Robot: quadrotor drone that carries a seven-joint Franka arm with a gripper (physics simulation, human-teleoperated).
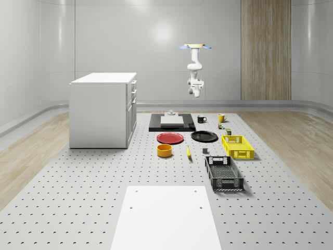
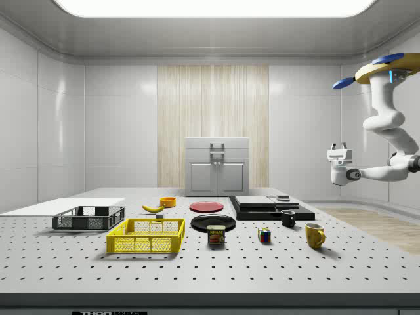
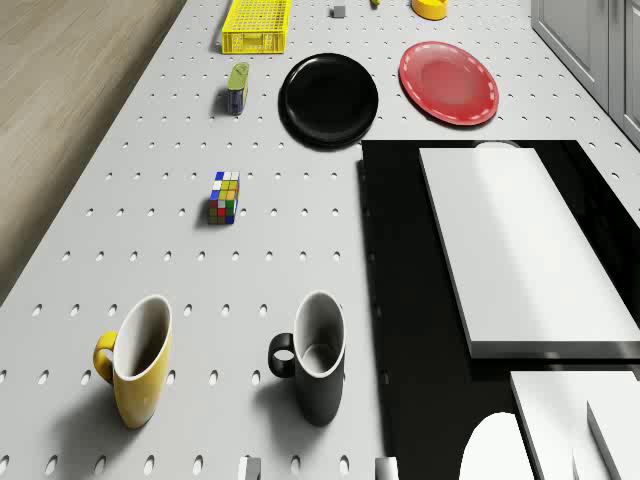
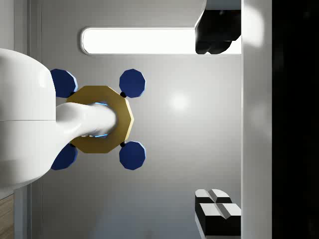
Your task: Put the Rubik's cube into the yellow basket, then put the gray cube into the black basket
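Neither step is done: both the black basket (image 1: 224, 173) and the yellow basket (image 1: 238, 146) sit empty on the bench (image 1: 93, 198), the Rubik's cube (image 2: 264, 235) rests on the bench far below the tool (image 2: 338, 153), and the small gray cube (image 1: 205, 151) lies farther off beside the yellow basket, untouched. The drone (image 1: 195, 47) hovers high over the far end of the bench above the black mat (image 1: 171, 123), its arm folded beneath it and the wrist turned so the tool aims level or upward, not at the bench. The tool holds nothing; whether it is wide or narrow I cannot tell.
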